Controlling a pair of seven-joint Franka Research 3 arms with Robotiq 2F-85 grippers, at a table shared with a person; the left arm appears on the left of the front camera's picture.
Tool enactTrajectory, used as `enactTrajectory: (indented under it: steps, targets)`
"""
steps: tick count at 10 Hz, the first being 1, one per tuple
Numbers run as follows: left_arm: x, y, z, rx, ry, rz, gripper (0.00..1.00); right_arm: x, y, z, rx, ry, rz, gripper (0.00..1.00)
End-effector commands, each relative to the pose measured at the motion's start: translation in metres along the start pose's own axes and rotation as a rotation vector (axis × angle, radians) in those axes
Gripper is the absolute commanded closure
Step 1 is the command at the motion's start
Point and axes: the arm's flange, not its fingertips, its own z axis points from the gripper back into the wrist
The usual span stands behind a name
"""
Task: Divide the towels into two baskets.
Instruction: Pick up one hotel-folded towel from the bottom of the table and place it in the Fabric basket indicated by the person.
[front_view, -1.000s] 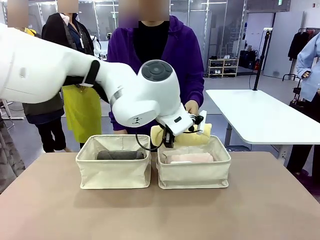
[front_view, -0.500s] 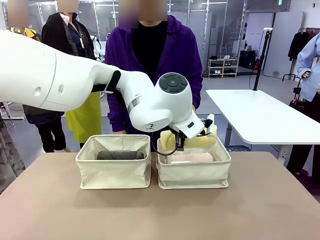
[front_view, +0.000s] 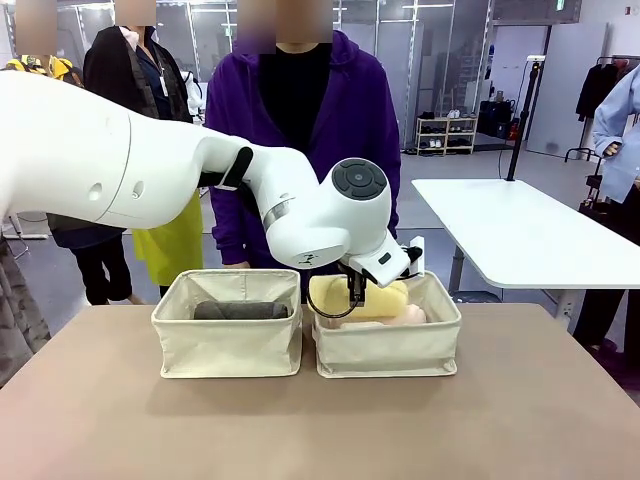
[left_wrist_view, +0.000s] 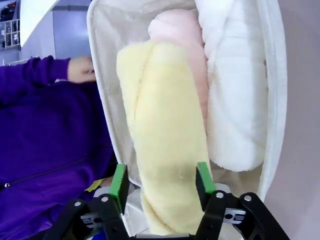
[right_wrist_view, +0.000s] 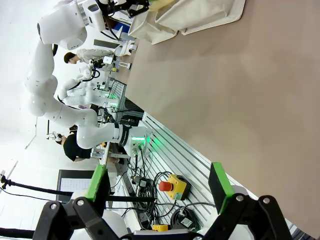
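Two cream baskets stand side by side on the table. The left basket (front_view: 225, 345) holds a dark grey towel (front_view: 240, 311). In the right basket (front_view: 390, 350) a pale yellow towel (front_view: 375, 298) lies on top of a pink towel (front_view: 408, 316). The left wrist view shows the yellow towel (left_wrist_view: 160, 115) resting against the pink towel (left_wrist_view: 182, 35), with a white towel (left_wrist_view: 235, 100) beside them. My left gripper (left_wrist_view: 161, 179) hangs over this basket, open, its green pads on either side of the yellow towel's near end. My right gripper (right_wrist_view: 157, 182) is open with nothing between its fingers.
A person in a purple top stands right behind the baskets, one hand (left_wrist_view: 82, 69) near the right basket's far rim. The brown table (front_view: 320, 430) lies bare in front of the baskets. A white table (front_view: 520, 230) stands at the back right.
My left arm has moved right and down with the yellow towel. Its jaws have opened, and the towel now lies in the right basket on the pink one.
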Motion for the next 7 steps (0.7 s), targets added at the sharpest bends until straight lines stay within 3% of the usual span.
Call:
enactTrajectory:
  steps: [1, 2, 3, 7]
  targets:
    - [0.002, 0.0, 0.001, 0.008, 0.0, 0.041, 0.02, -0.003, 0.003, -0.004, 0.007, -0.014, 0.015, 0.0]
    - [0.001, -0.001, 0.003, 0.003, -0.019, 0.048, 0.07, -0.003, 0.003, -0.004, 0.007, -0.014, 0.015, 0.0]
    - [0.0, -0.001, 0.004, -0.002, -0.031, 0.051, 0.0, -0.003, 0.003, -0.004, 0.007, -0.014, 0.015, 0.0]
    - [-0.001, -0.001, 0.031, -0.043, -0.088, 0.055, 0.0, -0.003, 0.003, -0.004, 0.007, -0.014, 0.015, 0.0]
